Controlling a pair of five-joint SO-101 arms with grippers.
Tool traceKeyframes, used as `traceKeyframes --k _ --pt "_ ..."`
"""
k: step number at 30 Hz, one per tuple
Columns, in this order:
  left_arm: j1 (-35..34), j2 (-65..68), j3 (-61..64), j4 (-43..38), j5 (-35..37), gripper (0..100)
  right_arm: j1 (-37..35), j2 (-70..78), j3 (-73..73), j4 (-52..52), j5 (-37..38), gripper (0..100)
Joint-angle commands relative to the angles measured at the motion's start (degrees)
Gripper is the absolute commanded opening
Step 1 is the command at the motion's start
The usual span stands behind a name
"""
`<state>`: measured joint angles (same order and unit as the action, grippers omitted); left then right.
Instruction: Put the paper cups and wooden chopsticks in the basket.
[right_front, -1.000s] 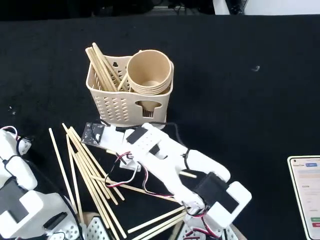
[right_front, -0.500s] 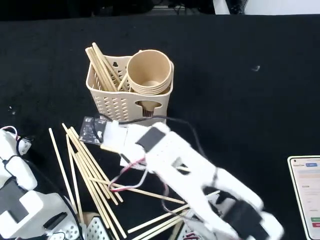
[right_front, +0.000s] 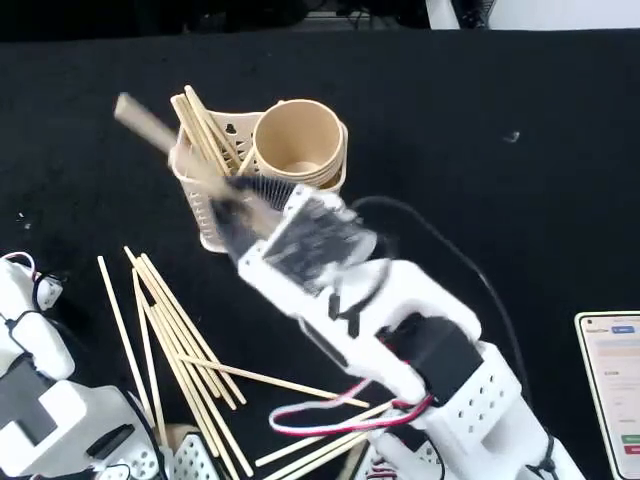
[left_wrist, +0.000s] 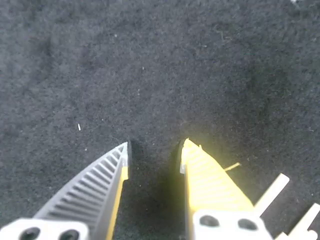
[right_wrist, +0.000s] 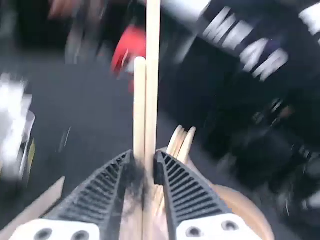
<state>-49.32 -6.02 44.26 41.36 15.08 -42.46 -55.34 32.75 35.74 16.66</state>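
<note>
My right gripper (right_wrist: 145, 165) is shut on two wooden chopsticks (right_wrist: 151, 75). In the high view it (right_front: 235, 205) hangs over the front left of the beige basket (right_front: 232, 122), and the held chopsticks (right_front: 150, 125) slant up and out past the basket's left side. The basket holds several stacked paper cups (right_front: 298, 140) and a bunch of chopsticks (right_front: 200, 125). Many loose chopsticks (right_front: 175, 335) lie on the black cloth at the front left. My left gripper (left_wrist: 152, 150) stands open above bare cloth, holding nothing.
More chopsticks (right_front: 320, 440) lie near the right arm's base at the front. The left arm's white body (right_front: 50, 400) sits at the front left corner. A phone (right_front: 612, 385) lies at the right edge. Chopstick ends (left_wrist: 272, 190) lie beside the left gripper.
The right arm has lifted from the chopstick pile and swung up towards the basket, carrying two chopsticks. The left arm has stayed still.
</note>
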Motion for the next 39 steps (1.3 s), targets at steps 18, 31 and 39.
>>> traceKeyframes --k 18,31,39 --pt "1.71 -1.49 0.31 -0.35 0.18 18 6.68 30.99 -4.00 -38.42 -7.21 1.5" --pt "1.71 -1.49 0.31 -0.35 0.09 18 5.63 8.75 -1.19 0.53 -7.21 17.7" --pt "1.71 -1.49 0.31 -0.35 0.26 18 -9.93 1.27 30.90 -0.09 -7.21 21.9"
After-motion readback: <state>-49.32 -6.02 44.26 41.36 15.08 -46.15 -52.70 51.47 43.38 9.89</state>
